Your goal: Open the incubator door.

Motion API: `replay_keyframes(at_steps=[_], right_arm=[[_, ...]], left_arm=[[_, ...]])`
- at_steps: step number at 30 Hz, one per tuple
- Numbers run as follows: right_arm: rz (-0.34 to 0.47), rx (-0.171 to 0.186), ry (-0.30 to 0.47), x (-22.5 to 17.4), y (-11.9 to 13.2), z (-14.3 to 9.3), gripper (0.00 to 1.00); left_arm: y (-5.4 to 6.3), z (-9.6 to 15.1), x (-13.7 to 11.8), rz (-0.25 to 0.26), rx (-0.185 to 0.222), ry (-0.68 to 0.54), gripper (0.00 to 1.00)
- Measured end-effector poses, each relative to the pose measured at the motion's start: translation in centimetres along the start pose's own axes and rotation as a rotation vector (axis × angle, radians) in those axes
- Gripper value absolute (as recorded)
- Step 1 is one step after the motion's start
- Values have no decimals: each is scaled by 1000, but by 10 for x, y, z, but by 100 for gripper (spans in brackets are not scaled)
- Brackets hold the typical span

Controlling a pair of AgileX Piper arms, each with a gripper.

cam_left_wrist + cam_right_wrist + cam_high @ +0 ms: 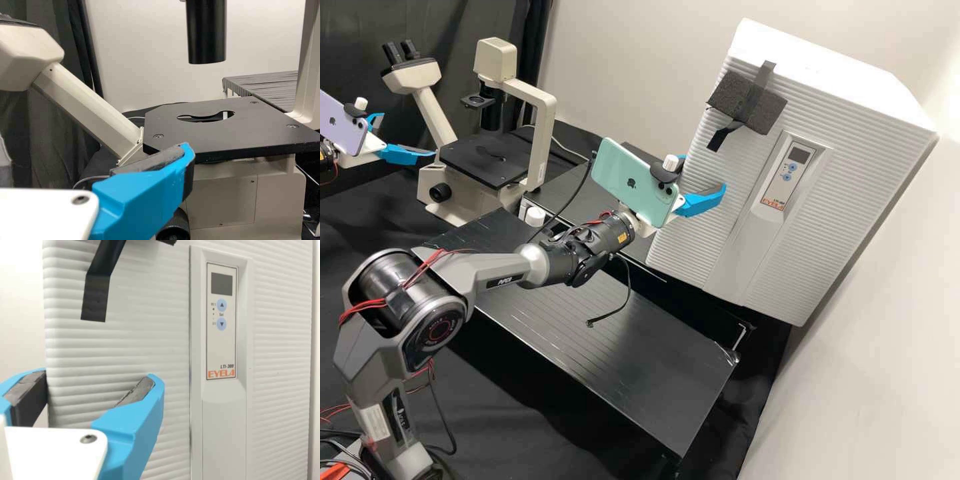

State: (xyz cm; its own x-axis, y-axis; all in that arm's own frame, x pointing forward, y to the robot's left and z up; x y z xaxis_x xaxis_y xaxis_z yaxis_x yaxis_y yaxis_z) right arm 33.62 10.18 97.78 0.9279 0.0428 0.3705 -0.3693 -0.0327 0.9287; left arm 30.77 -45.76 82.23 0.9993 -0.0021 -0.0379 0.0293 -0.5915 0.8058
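Two items: right gripper (pixel 705 173), fingers (pixel 131 432) apart, near incubator door (pixel 830 220), your high view's 2 o'clock; left gripper (pixel 409 135), likewise apart, 10 o'clock. Your left wrist view: microscope stage (pixel 250 135); right, control panel (pixel 221 347).

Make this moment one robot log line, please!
incubator door: shut | right gripper: open, by the door's edge | left gripper: open, near the microscope

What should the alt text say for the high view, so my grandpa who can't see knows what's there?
The robot's right hand, its blue fingers open, is by the front of a big white incubator with its door shut. The left hand is near a microscope, and a green phone is mounted behind the right hand.
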Motion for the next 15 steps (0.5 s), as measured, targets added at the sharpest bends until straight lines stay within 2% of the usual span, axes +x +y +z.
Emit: replay_keyframes(at_steps=[8, 15], right_arm=[[2, 0, 8, -2, 2, 4, 0], [13, -18, 17, -5, 3, 10, 0]], left_arm=[[0, 0, 0, 0, 0, 0, 100], [0, 0, 0, 0, 0, 0, 100]])
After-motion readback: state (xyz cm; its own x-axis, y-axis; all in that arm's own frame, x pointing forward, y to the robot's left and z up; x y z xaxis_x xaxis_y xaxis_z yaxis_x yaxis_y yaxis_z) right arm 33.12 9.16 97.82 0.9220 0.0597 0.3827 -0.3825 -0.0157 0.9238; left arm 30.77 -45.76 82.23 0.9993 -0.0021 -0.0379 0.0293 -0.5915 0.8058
